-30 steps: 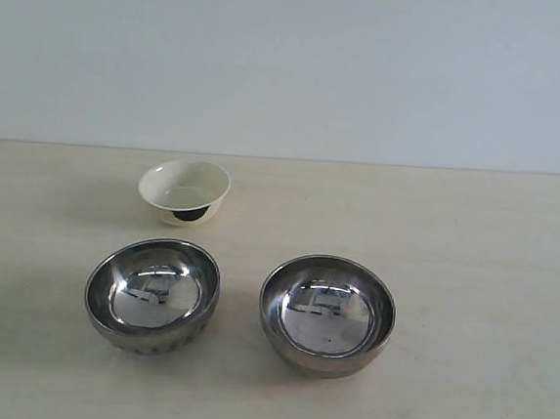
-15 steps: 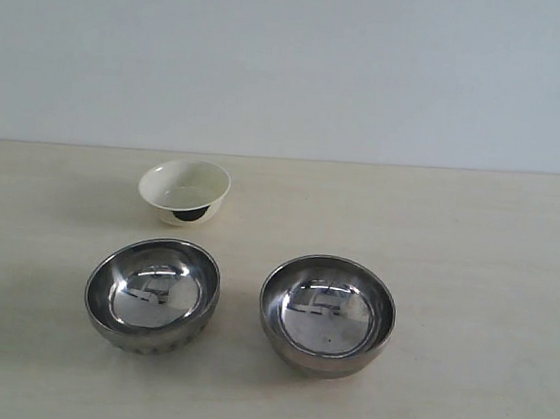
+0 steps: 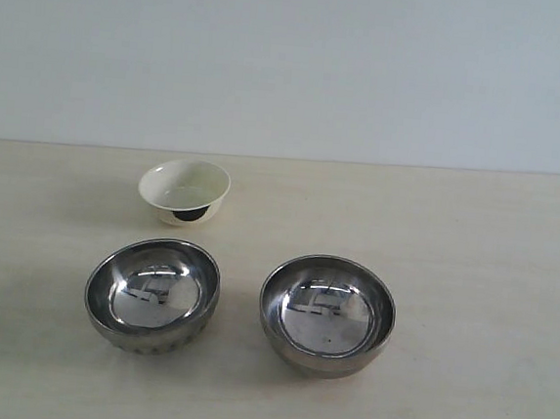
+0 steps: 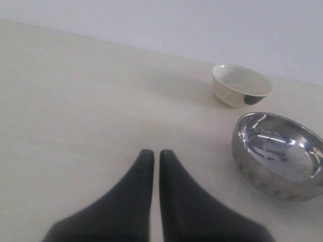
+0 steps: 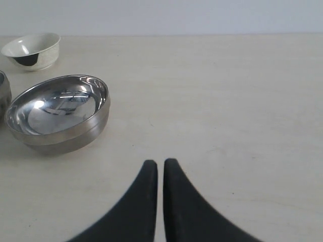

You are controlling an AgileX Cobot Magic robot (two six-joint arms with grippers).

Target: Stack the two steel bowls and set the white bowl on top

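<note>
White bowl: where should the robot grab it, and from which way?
Probably its rim, from straight above. The white bowl stands upright, mouth open, so its thin wall can be pinched, one jaw inside and one outside. It stands apart from the nearer steel bowl, so there is room.

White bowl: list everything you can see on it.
The white bowl is small, round and cream-white with a glossy, ceramic-looking surface. Its wall flares up from a narrower base, and a black mark sits low on the outer side. It stands open side up and looks empty. It rests on the pale table, farther back than the left steel bowl in the exterior view, with a clear gap between them. Only the table touches it; neither gripper is near.
</note>
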